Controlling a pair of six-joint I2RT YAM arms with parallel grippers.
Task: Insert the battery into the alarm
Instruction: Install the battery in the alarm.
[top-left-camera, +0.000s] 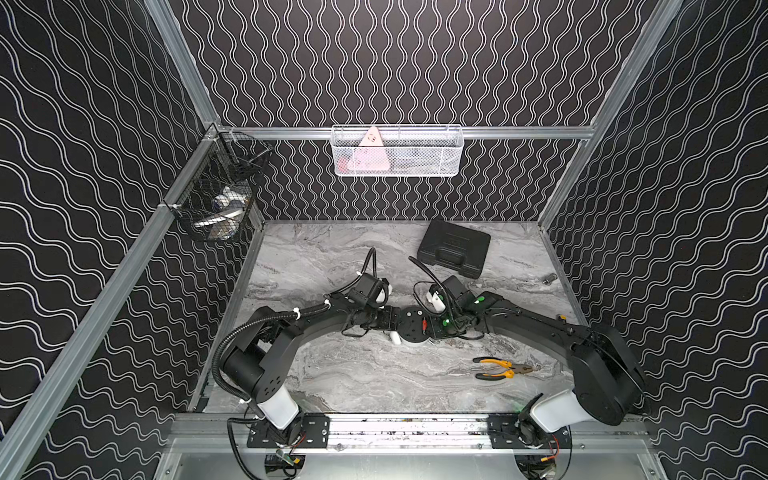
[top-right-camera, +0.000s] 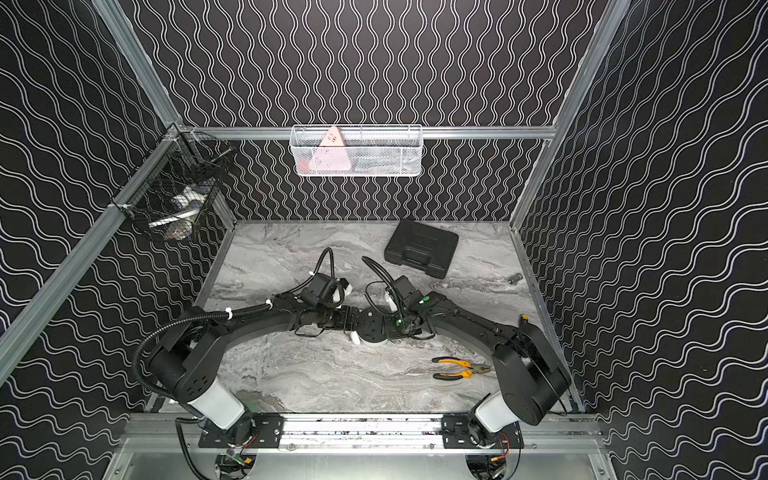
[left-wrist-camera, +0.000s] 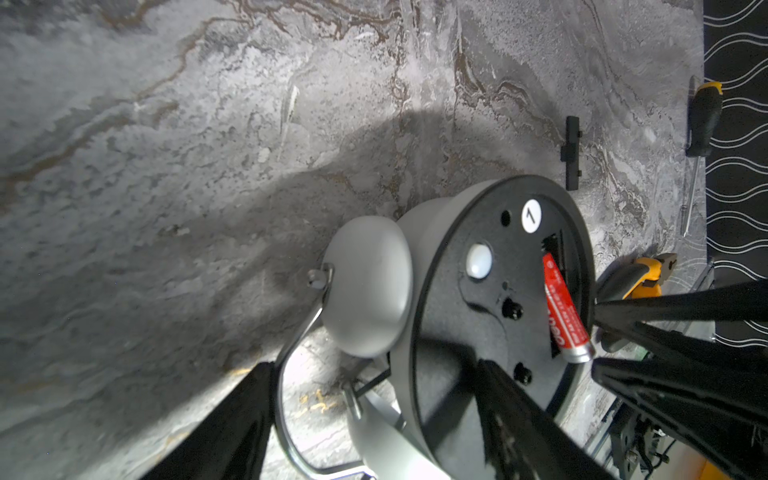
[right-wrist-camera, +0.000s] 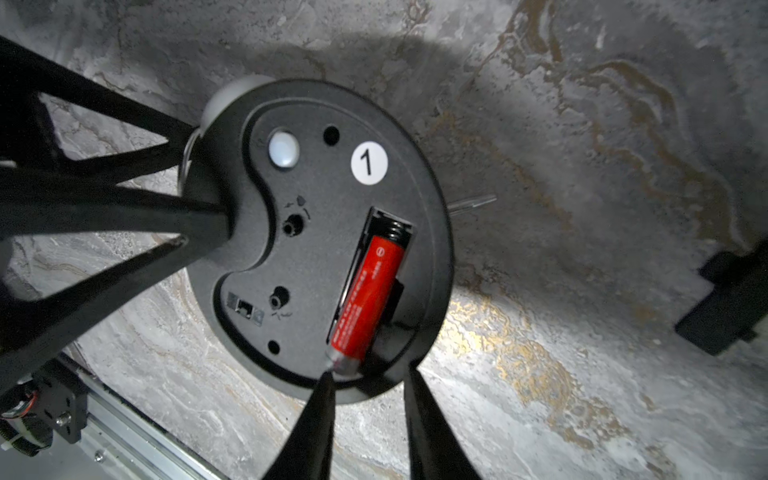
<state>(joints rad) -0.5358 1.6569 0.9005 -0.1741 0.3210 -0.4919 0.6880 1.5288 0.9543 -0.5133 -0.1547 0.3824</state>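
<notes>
We see the grey marbled counter (top-left-camera: 353, 386), where the left arm (top-left-camera: 291, 332) and the right arm (top-left-camera: 540, 328) reach in from its front edge and meet near its middle. Toward the back right corner lies a closed black case (top-left-camera: 454, 252).

At the counter's middle the alarm (top-left-camera: 411, 328) lies dial down. Its black back panel (right-wrist-camera: 307, 266) faces up and bears a round white sticker (right-wrist-camera: 369, 163) marked 1.

The left gripper (right-wrist-camera: 210, 178) has the alarm's bell end between wide-set jaws. One finger (left-wrist-camera: 511, 407) lies on the back panel and the other reaches the rim beside a bell (left-wrist-camera: 368, 291). We cannot tell whether the pinch is tight.

The right gripper (right-wrist-camera: 370, 374) hovers at the rim by the slot, jaws a little apart and holding nothing. One fingertip (right-wrist-camera: 326, 386) touches the silvery end of the battery (right-wrist-camera: 370, 299).

Yellow-handled pliers (top-left-camera: 500, 368) lie near the right edge, toward the front.

The battery sits in the open slot of the back panel. Its red end is against the spring (right-wrist-camera: 395, 228) and its silvery end is tilted up over the slot's other lip, so it is not seated flat. A small black cover piece (left-wrist-camera: 572, 153) lies on the counter, apart from the alarm.
</notes>
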